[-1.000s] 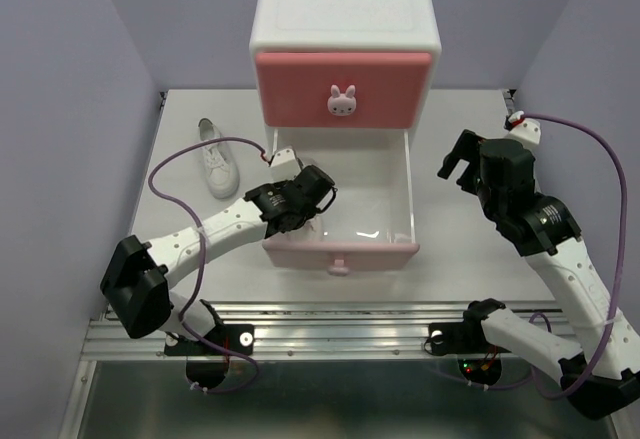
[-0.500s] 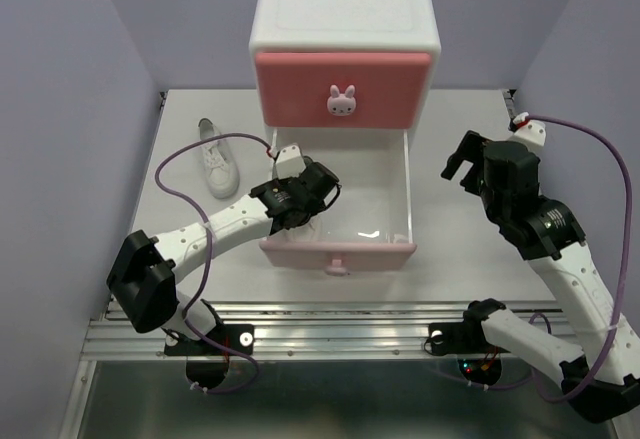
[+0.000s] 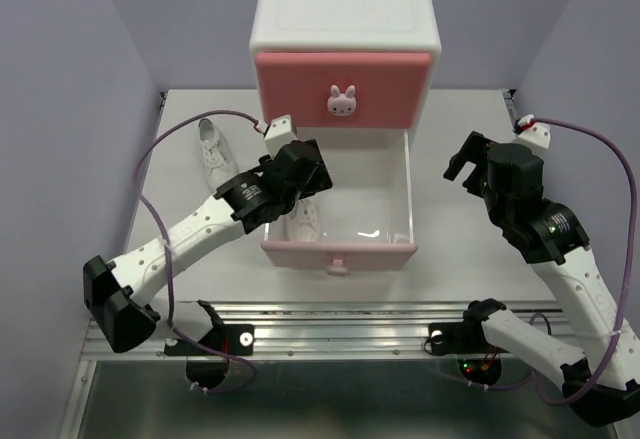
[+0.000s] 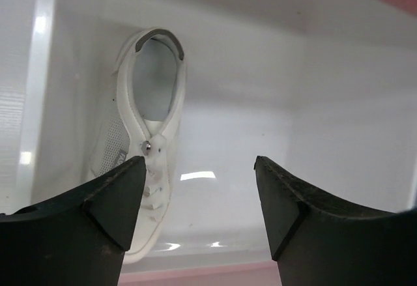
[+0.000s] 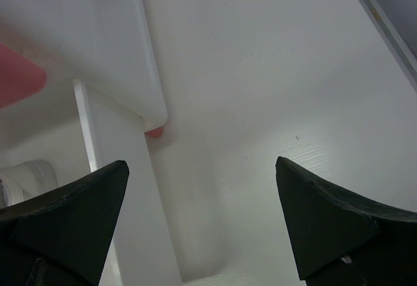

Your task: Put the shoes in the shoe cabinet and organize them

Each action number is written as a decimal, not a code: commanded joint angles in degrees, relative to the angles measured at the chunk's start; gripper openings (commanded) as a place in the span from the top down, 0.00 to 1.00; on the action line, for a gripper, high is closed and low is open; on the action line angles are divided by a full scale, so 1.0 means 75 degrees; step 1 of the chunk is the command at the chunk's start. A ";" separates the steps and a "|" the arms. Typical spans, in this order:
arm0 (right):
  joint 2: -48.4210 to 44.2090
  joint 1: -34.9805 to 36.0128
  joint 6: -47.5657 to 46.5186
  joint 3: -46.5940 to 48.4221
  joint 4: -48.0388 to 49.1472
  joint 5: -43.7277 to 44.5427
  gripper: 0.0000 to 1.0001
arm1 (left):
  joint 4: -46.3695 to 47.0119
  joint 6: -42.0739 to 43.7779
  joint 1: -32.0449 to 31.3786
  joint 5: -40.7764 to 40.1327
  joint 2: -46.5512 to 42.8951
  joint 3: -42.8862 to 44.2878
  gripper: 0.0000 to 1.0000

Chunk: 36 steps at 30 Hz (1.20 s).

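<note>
The white cabinet [image 3: 345, 9] stands at the far side of the table [image 3: 455, 249], its darker pink upper drawer [image 3: 295, 89] shut and its paler lower drawer [image 3: 395, 184] pulled out toward me. A second ago my left arm [image 3: 190, 229] was reaching low into that open drawer with its fingers closed. Now it has lifted clear, and the left gripper [image 4: 199, 161] has let go.

One white sneaker [image 3: 303, 221] lies on its own on the drawer floor, close to the left wall. Nothing is touching it. I take that as one shoe stowed.

Its partner sneaker [image 3: 213, 151] still sits on the table to the left of the cabinet, so I judge that one comes next. I see no flip-flops in any view.

The left arm stretches diagonally from its base. Its wrist hangs above the drawer's left rear corner, just below the upper drawer front, and points downward. In the wrist view its fingers [image 4: 107, 201] are spread apart and empty, with the sneaker below them.

The right arm [image 3: 545, 229] is folded up over the bare table to the right of the drawer. The right gripper [image 5: 201, 162] is spread wide and holds nothing, facing the cabinet's lower corner.
</note>
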 commanded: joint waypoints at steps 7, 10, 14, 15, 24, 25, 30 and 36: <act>-0.0142 -0.0034 -0.0001 0.0164 0.0014 0.0295 0.00 | -0.0463 0.0487 0.0057 -0.0249 -0.2320 0.0242 0.01; -0.0119 -0.0034 -0.0001 0.0117 0.0014 0.0248 0.00 | -0.0944 0.0323 0.0464 -0.0755 -0.2777 0.0454 0.01; -0.0025 -0.0034 0.0092 0.0105 0.0014 0.0131 0.00 | -0.1203 0.0603 0.2078 -0.0312 -0.2861 0.0163 0.01; -0.0001 -0.0034 0.0104 0.0105 0.0014 0.0119 0.00 | -0.1191 0.0708 0.2398 -0.0241 -0.2802 0.0057 0.01; 0.0163 -0.0034 -0.0024 0.0070 0.0026 0.0013 0.00 | 0.1303 0.3192 0.6265 0.2686 -0.1585 -0.1291 0.01; 0.0174 -0.0034 -0.0048 0.0059 0.0015 -0.0010 0.00 | 0.1676 0.3368 0.6570 0.2933 -0.1316 -0.1338 0.01; 0.0338 -0.0034 -0.0282 0.0129 0.0014 -0.0209 0.00 | 0.2370 0.4422 0.7158 0.3028 0.0735 -0.0475 0.01; 0.0573 -0.0034 -0.0539 0.0456 0.0003 -0.0350 0.00 | 0.2653 0.5161 0.7498 0.4071 0.2552 0.0744 0.01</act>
